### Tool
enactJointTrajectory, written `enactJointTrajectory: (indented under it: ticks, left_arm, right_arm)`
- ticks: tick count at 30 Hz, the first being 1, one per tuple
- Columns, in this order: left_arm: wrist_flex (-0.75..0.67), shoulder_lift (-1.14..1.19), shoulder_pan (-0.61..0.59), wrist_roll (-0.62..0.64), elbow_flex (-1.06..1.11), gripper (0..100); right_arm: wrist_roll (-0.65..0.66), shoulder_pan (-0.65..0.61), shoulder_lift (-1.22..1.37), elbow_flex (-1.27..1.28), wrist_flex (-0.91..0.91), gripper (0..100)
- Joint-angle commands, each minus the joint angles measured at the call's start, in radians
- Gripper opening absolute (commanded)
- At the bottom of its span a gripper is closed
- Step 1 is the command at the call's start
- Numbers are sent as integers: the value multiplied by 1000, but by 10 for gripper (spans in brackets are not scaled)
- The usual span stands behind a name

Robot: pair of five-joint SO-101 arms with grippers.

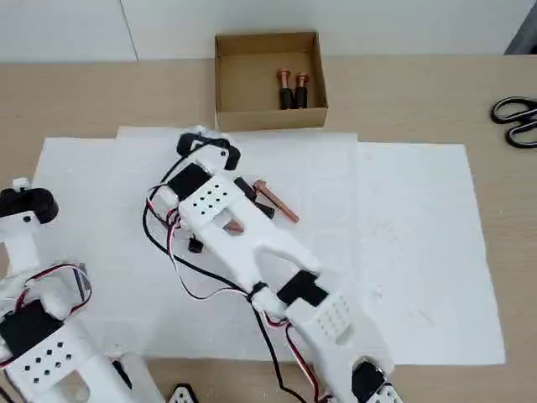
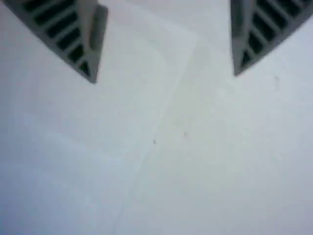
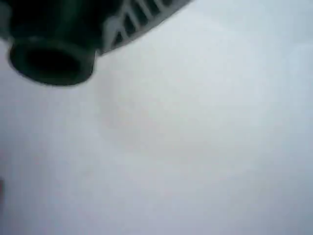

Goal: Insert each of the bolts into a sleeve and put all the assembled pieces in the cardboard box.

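Sleeve (image 3: pixel 51 56) clamped in right gripper (image 3: pixel 95 44) above paper (image 1: pixel 403 252); left gripper (image 2: pixel 164 76) spread wide; two assembled pieces (image 1: pixel 293 89) in cardboard box (image 1: pixel 267 120).

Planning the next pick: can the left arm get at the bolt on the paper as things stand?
Probably not. The bolt lies beyond the right arm, which holds a sleeve and stretches across between it and the left arm. The left gripper hangs over bare paper, jaws open.
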Motion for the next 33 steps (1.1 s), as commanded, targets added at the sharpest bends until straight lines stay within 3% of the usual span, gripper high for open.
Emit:
enactJointTrajectory:
  ticks: [1, 13, 19, 27, 29, 33]
  left_arm:
    - [11, -6, 31, -3, -33, 172]
    - [34, 72, 173, 78, -209, 172]
    - [143, 410, 288, 176, -493, 171]
    - [308, 835, 502, 471, -951, 171]
    - [315, 902, 601, 502, -1013, 171]
    - [305, 959, 787, 537, -1038, 171]
  right_arm:
    - [11, 51, -179, -11, 15, 4]
    - [235, 361, -490, -11, 15, 4]
    - [242, 506, -522, -3, 15, 4]
    - [253, 549, -521, 87, 16, 4]
    - [334, 591, -521, 97, 16, 4]
    - [681, 694, -521, 100, 16, 4]
